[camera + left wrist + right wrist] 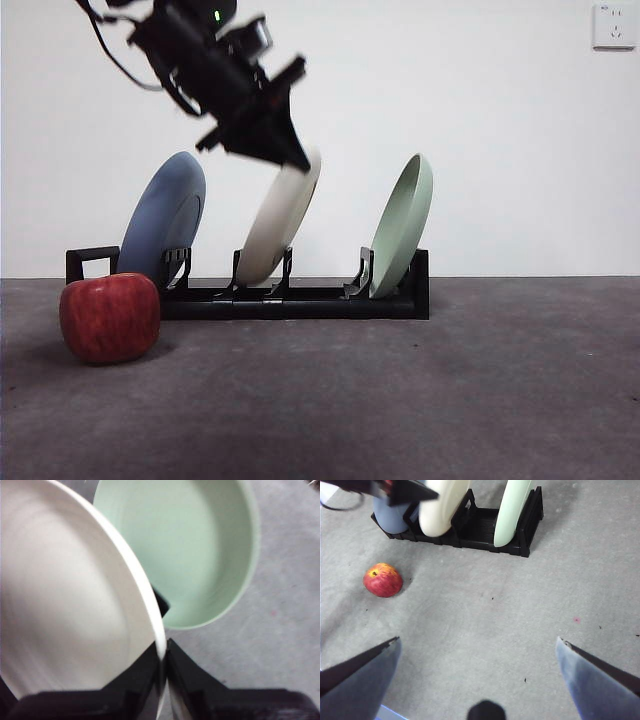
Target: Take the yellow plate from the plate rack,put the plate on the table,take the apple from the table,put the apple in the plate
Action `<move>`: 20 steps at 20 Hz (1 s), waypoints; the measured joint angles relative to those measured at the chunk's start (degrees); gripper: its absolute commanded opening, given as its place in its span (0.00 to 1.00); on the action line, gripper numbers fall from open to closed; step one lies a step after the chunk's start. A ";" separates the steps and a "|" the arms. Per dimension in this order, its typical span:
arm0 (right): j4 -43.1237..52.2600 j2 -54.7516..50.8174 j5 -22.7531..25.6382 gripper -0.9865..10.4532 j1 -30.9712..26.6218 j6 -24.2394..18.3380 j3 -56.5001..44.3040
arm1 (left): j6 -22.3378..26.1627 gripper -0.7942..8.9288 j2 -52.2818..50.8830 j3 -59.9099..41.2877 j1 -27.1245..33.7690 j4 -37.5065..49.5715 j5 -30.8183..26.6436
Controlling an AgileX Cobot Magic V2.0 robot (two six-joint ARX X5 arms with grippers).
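Observation:
The yellow plate (275,225) leans on edge in the middle slot of the black plate rack (300,300), its lower edge between the prongs. My left gripper (298,158) reaches down from the upper left and is shut on the plate's top rim; the left wrist view shows the rim (150,615) pinched between the jaws of the gripper (163,657). The red apple (110,317) rests on the table (420,400) in front of the rack's handle end. High above the table, my right gripper (477,647) stands open and holds nothing, with the apple (383,580) and the rack (480,525) beyond it.
A blue plate (165,215) stands in the rack slot behind the apple. A pale green plate (405,225) stands in the slot at the other end, set apart from the yellow one. A white wall with a socket (613,25) rises behind.

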 measured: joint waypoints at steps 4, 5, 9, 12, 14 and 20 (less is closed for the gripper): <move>0.00 0.00 0.00 0.58 0.00 0.00 0.00 | -0.09 0.07 -7.32 0.00 0.00 0.02 0.33; 0.00 0.00 0.00 0.58 0.00 0.00 0.00 | -0.11 0.07 -9.18 0.00 0.00 -0.15 0.59; 0.00 0.00 0.00 0.58 0.00 0.00 0.00 | 1.66 0.07 -17.68 0.00 -1.68 -7.10 1.86; 0.42 0.20 0.00 0.58 0.00 0.00 0.00 | 8.02 0.07 -24.22 0.00 -7.76 -15.80 -8.39; 0.96 0.50 0.00 0.58 0.00 0.00 0.00 | 11.96 0.07 -26.64 0.00 -13.35 -20.63 -15.30; 1.31 0.70 0.00 0.58 0.00 0.00 0.00 | 16.74 0.08 -24.33 -0.26 -30.01 -33.33 -33.33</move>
